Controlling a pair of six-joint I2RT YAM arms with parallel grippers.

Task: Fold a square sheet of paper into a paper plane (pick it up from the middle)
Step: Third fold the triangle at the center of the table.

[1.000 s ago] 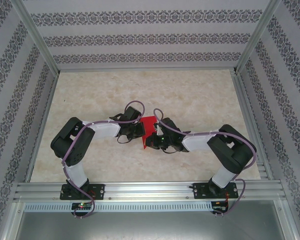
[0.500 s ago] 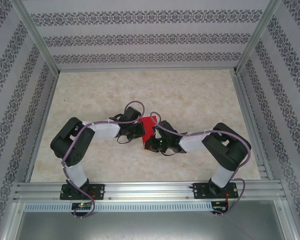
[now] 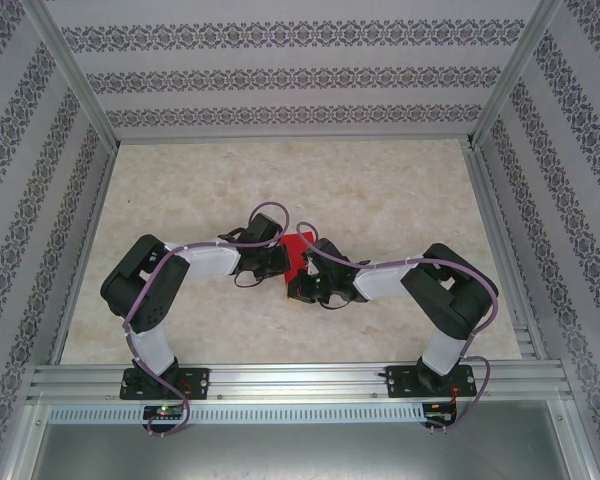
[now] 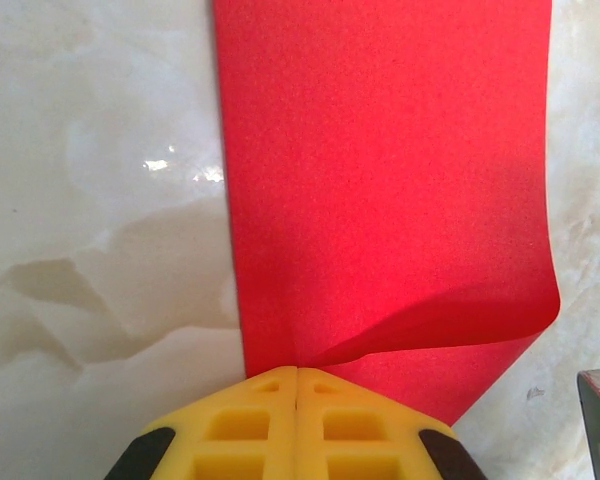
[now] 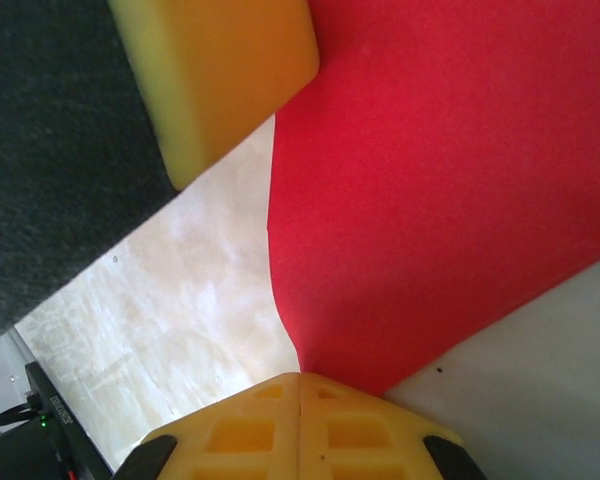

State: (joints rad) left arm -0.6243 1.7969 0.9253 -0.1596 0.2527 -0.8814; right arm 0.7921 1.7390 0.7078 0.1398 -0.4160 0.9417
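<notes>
The red sheet of paper (image 3: 298,249) lies at the table's middle, held between both arms. In the left wrist view the paper (image 4: 380,180) runs away from my left gripper (image 4: 297,372), whose yellow jaws are pressed together on its near edge; a fold lifts at the right side. My left gripper (image 3: 280,262) sits at the sheet's left edge. My right gripper (image 5: 300,378) is shut on a corner of the paper (image 5: 450,200); a yellow finger (image 5: 220,80) of the left gripper shows at top left. The right gripper (image 3: 302,278) is at the sheet's near edge.
The marbled tabletop (image 3: 380,190) stretches open behind and beside the arms. Aluminium frame rails (image 3: 280,380) run along the near edge, and patterned walls (image 3: 280,80) close in the back and sides.
The right arm has lowered slightly and its gripper has stayed closed on the paper. The corner it holds has shifted and lowered slightly. The left arm has stayed in place.
</notes>
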